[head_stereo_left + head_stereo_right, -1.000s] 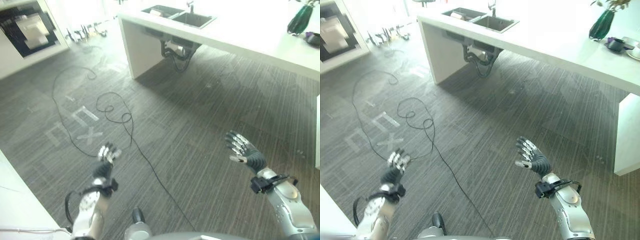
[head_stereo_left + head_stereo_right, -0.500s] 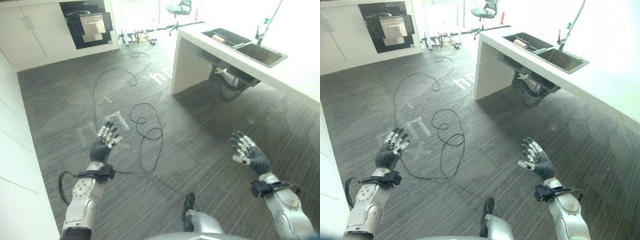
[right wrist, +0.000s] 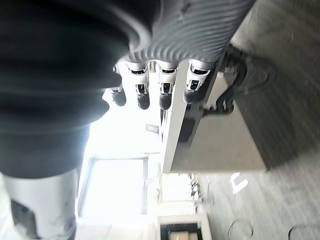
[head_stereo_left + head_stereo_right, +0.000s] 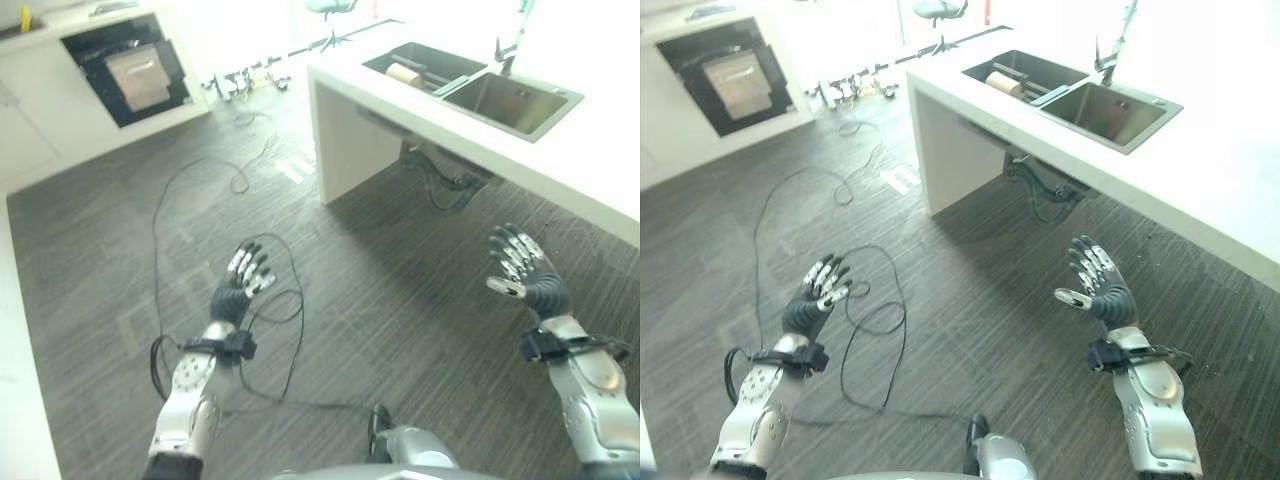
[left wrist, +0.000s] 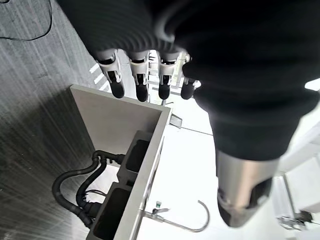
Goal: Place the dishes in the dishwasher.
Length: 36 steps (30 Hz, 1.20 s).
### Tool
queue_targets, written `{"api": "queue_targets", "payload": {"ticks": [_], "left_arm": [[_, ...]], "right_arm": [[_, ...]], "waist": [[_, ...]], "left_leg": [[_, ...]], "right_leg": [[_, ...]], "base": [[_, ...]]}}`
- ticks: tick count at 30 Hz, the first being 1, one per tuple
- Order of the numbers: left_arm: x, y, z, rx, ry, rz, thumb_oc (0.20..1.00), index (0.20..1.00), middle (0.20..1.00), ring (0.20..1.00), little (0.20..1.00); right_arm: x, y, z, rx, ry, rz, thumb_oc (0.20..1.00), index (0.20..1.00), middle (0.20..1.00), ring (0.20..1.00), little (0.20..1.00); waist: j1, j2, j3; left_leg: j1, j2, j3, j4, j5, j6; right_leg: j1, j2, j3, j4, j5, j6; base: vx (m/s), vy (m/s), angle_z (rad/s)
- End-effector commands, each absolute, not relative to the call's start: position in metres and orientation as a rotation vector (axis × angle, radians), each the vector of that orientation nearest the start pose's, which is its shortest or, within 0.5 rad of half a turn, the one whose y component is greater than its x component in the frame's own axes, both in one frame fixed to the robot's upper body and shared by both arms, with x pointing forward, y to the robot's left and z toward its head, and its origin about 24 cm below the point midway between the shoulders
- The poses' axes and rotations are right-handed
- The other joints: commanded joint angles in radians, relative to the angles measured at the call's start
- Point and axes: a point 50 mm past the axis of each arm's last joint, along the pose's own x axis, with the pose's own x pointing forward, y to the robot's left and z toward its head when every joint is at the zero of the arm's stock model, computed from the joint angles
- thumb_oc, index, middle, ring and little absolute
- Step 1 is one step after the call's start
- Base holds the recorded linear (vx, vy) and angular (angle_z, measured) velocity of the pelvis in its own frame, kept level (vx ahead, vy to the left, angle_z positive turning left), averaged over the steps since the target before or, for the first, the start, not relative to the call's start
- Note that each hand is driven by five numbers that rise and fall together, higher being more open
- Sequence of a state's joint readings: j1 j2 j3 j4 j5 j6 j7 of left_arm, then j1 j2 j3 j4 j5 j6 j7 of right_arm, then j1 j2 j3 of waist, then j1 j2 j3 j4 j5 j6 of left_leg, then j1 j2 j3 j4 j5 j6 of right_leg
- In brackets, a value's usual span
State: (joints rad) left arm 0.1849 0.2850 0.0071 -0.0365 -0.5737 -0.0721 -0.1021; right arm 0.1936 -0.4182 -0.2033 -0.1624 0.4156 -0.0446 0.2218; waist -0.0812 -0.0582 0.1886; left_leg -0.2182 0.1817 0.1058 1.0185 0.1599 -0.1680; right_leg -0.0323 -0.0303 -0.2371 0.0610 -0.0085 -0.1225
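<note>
Left hand [image 4: 238, 288]: raised over the dark striped floor [image 4: 400, 300], fingers spread and nearly straight, nothing held.
Right hand [image 4: 522, 275]: raised near the white counter [image 4: 560, 165], fingers spread, thumb out to the side, nothing held.
Sink [image 4: 1110, 112]: double basin set into the counter top near its far end; tap [image 4: 1110, 50] behind it at the counter's far edge.
Dishes: pale roundish item [image 4: 1003, 83] lying in the far basin, kind cannot be told.
Dishwasher [image 4: 130, 75]: dark open bay in the white cabinets along the far wall, well apart from both hands.
Pipes [image 5: 82, 192]: dark, under the basins.
</note>
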Motion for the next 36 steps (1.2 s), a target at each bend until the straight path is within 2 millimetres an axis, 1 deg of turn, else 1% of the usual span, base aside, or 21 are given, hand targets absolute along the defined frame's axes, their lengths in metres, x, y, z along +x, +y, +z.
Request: {"api": "queue_targets", "payload": {"ticks": [1,2,3,4,5,7,9,10,11,13,15,17,20,21,24,25,28,29,30,31,36], "left_arm": [[0.216,0.225,0.059,-0.263,-0.116,-0.025,1.0,1.0,1.0,1.0,1.0],[0.215,0.227,0.06,-0.273,-0.118,-0.019,1.0,1.0,1.0,1.0,1.0],[0.214,0.23,0.06,-0.284,-0.117,-0.011,1.0,1.0,1.0,1.0,1.0],[0.213,0.233,0.056,-0.284,-0.113,0.008,1.0,1.0,1.0,1.0,1.0],[0.207,0.233,0.051,-0.283,-0.112,0.009,1.0,1.0,1.0,1.0,1.0],[0.202,0.234,0.048,-0.291,-0.121,0.02,1.0,1.0,1.0,1.0,1.0],[0.201,0.237,0.051,-0.294,-0.133,0.036,1.0,1.0,1.0,1.0,1.0],[0.209,0.237,0.057,-0.277,-0.147,0.017,1.0,1.0,1.0,1.0,1.0],[0.213,0.237,0.062,-0.266,-0.159,0.0,1.0,1.0,1.0,1.0,1.0],[0.221,0.237,0.07,-0.243,-0.187,-0.028,1.0,1.0,1.0,1.0,1.0],[0.226,0.239,0.083,-0.215,-0.241,-0.057,1.0,1.0,1.0,1.0,1.0],[0.227,0.24,0.095,-0.192,-0.298,-0.082,1.0,1.0,1.0,1.0,1.0],[0.221,0.243,0.113,-0.175,-0.39,-0.08,1.0,1.0,1.0,1.0,1.0],[0.219,0.244,0.119,-0.164,-0.418,-0.071,1.0,1.0,1.0,1.0,1.0],[0.218,0.246,0.138,-0.146,-0.502,-0.055,1.0,1.0,1.0,1.0,1.0],[0.22,0.246,0.142,-0.145,-0.521,-0.057,1.0,1.0,1.0,1.0,1.0],[0.222,0.239,0.155,-0.134,-0.581,-0.053,1.0,1.0,1.0,1.0,1.0],[0.222,0.238,0.157,-0.129,-0.592,-0.049,1.0,1.0,1.0,1.0,1.0],[0.221,0.237,0.158,-0.127,-0.6,-0.046,1.0,1.0,1.0,1.0,1.0],[0.22,0.237,0.159,-0.128,-0.601,-0.047,1.0,1.0,1.0,1.0,1.0],[0.221,0.238,0.159,-0.151,-0.613,-0.05,1.0,1.0,1.0,1.0,1.0]], "right_arm": [[0.218,-0.249,0.106,-0.058,-0.208,0.128,1.0,1.0,1.0,1.0,1.0],[0.219,-0.249,0.107,-0.061,-0.211,0.134,1.0,1.0,1.0,1.0,1.0],[0.219,-0.247,0.107,-0.071,-0.212,0.147,1.0,1.0,1.0,1.0,1.0],[0.217,-0.245,0.107,-0.084,-0.213,0.17,1.0,1.0,1.0,1.0,1.0],[0.213,-0.247,0.11,-0.097,-0.231,0.186,1.0,1.0,1.0,1.0,1.0],[0.215,-0.25,0.117,-0.104,-0.25,0.198,1.0,1.0,1.0,1.0,1.0],[0.216,-0.248,0.123,-0.114,-0.27,0.222,1.0,1.0,1.0,1.0,1.0],[0.216,-0.245,0.127,-0.099,-0.292,0.207,1.0,1.0,1.0,1.0,1.0],[0.216,-0.244,0.129,-0.087,-0.304,0.197,1.0,1.0,1.0,1.0,1.0],[0.217,-0.242,0.131,-0.079,-0.327,0.176,1.0,1.0,1.0,1.0,1.0],[0.215,-0.242,0.134,-0.088,-0.349,0.143,1.0,1.0,1.0,1.0,1.0],[0.213,-0.244,0.133,-0.081,-0.359,0.106,1.0,1.0,1.0,1.0,1.0],[0.208,-0.241,0.132,-0.083,-0.376,0.093,1.0,1.0,1.0,1.0,1.0],[0.209,-0.24,0.132,-0.087,-0.378,0.098,1.0,1.0,1.0,1.0,1.0],[0.21,-0.244,0.138,-0.097,-0.386,0.092,1.0,1.0,1.0,1.0,1.0],[0.211,-0.246,0.141,-0.098,-0.393,0.087,1.0,1.0,1.0,1.0,1.0],[0.221,-0.247,0.149,-0.1,-0.411,0.067,1.0,1.0,1.0,1.0,1.0],[0.223,-0.246,0.15,-0.096,-0.413,0.066,1.0,1.0,1.0,1.0,1.0],[0.222,-0.245,0.149,-0.091,-0.415,0.058,1.0,1.0,1.0,1.0,1.0],[0.222,-0.244,0.149,-0.09,-0.414,0.056,1.0,1.0,1.0,1.0,1.0],[0.22,-0.247,0.143,-0.064,-0.415,-0.028,1.0,1.0,1.0,1.0,1.0]], "waist": [[0.0,-0.004,-0.032],[0.001,0.003,-0.032],[-0.003,0.022,-0.038],[-0.005,0.044,-0.046],[-0.001,0.061,-0.049],[0.009,0.065,-0.042],[0.019,0.065,-0.041],[0.017,0.054,-0.054],[0.02,0.052,-0.062],[0.019,0.044,-0.072],[0.018,0.034,-0.082],[0.026,0.03,-0.092],[0.033,0.044,-0.089],[0.035,0.046,-0.085],[0.034,0.039,-0.074],[0.035,0.036,-0.068],[0.054,0.026,-0.053],[0.06,0.027,-0.055],[0.069,0.027,-0.052],[0.071,0.026,-0.054],[0.041,0.039,-0.072]], "left_leg": [[0.159,-0.019,0.151,-0.52,-0.133,0.055],[0.178,-0.013,0.179,-0.623,-0.128,0.056],[0.2,0.003,0.203,-0.818,-0.105,0.051],[0.248,0.018,0.191,-1.061,-0.05,0.029],[0.186,0.087,0.147,-1.106,0.018,-0.011],[0.169,0.091,0.13,-1.106,0.026,-0.007],[0.19,0.081,0.127,-1.106,0.004,0.007],[0.221,0.031,0.151,-1.106,-0.065,0.042],[0.224,0.014,0.138,-1.106,-0.079,0.053],[0.234,-0.022,0.127,-1.106,-0.1,0.074],[0.245,-0.073,0.098,-1.106,-0.123,0.103],[0.245,-0.105,0.076,-1.106,-0.136,0.126],[0.263,-0.127,0.059,-1.106,-0.155,0.153],[0.272,-0.129,0.059,-1.106,-0.162,0.155],[0.289,-0.128,0.08,-1.106,-0.166,0.146],[0.295,-0.128,0.086,-1.106,-0.167,0.142],[0.325,-0.13,0.145,-1.106,-0.18,0.131],[0.337,-0.13,0.153,-1.106,-0.196,0.128],[0.341,-0.13,0.186,-1.106,-0.19,0.129],[0.342,-0.13,0.189,-1.106,-0.19,0.13],[0.36,-0.131,0.227,-1.106,-0.197,0.135]], "right_leg": [[0.157,-0.031,-0.005,-0.148,-0.001,0.148],[0.163,-0.027,0.007,-0.148,-0.009,0.155],[0.168,-0.02,0.021,-0.148,-0.023,0.17],[0.181,-0.018,0.039,-0.148,-0.042,0.192],[0.211,-0.011,0.053,-0.148,-0.082,0.183],[0.245,-0.011,0.063,-0.148,-0.112,0.178],[0.285,-0.028,0.069,-0.148,-0.12,0.186],[0.312,-0.068,0.055,-0.125,-0.122,0.224],[0.305,-0.08,0.05,-0.099,-0.117,0.236],[0.275,-0.111,0.04,-0.033,-0.07,0.272],[0.217,-0.15,0.039,0.082,0.004,0.313],[0.186,-0.163,0.035,0.169,0.042,0.321],[0.076,-0.172,0.039,0.4,0.097,0.318],[0.046,-0.178,0.024,0.409,0.093,0.311],[0.026,-0.143,-0.07,0.283,0.05,0.291],[0.036,-0.137,-0.101,0.238,0.055,0.288],[0.069,-0.148,-0.244,0.123,0.077,0.275],[0.085,-0.147,-0.26,0.11,0.057,0.281],[0.101,-0.148,-0.297,0.089,0.058,0.27],[0.103,-0.149,-0.3,0.085,0.061,0.27],[0.125,-0.085,-0.249,0.009,0.006,0.249]], "base": [[0.28,0.072,-0.66],[0.37,0.19,-0.88],[0.5,0.312,-1.23],[0.78,0.459,-1.13],[0.64,0.369,-1.07],[0.58,0.343,-0.65],[0.65,0.48,-0.9],[0.63,0.528,-1.09],[0.52,0.46,-0.57],[0.3,0.264,0.28],[0.35,0.308,0.58],[0.33,0.291,0.59],[0.26,0.244,0.32],[0.2,0.15,0.02],[0.17,0.039,-0.27],[0.14,-0.001,-0.21],[0.11,-0.003,-0.54],[0.07,-0.044,-0.7],[0.04,-0.05,-1.08],[0.0,-0.099,-0.91],[0.04,-0.173,-0.32]]}}
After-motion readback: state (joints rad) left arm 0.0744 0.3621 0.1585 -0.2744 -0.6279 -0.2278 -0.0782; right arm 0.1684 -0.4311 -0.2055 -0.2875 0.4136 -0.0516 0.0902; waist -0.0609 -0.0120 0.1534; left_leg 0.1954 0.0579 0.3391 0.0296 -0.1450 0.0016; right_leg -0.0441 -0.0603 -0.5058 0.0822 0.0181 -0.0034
